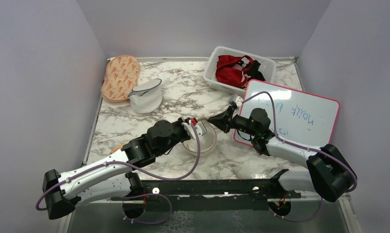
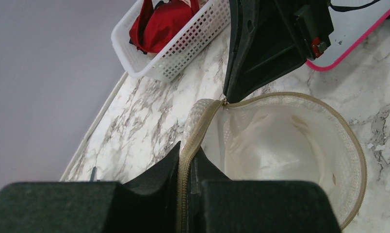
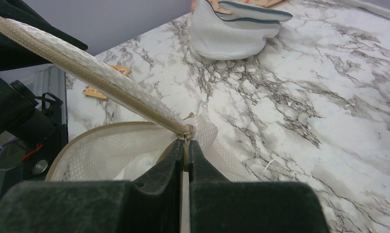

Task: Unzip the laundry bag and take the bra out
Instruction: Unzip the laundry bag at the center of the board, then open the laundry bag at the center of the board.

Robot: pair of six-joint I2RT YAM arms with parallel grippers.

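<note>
At mid-table, left gripper point(image 2: 188, 156) clamps the laundry bag point(image 2: 280, 145) rim, right gripper point(image 3: 185, 151) pinches its zip pull point(image 3: 185, 137); that thin tab could slip free.

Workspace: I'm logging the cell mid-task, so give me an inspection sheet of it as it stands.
Surface: veined marble table.
Job's things: bag partly unzipped, white fabric inside; bra cannot be told apart.
Clutter: basket holding a red garment; orange pouch; white pouch; whiteboard.
Grippers: left gripper shut on the bag's zip edge; right gripper shut on the zip pull.
Cables: purple cables loop along both arms.
Surroundings: grey walls on three sides.
</note>
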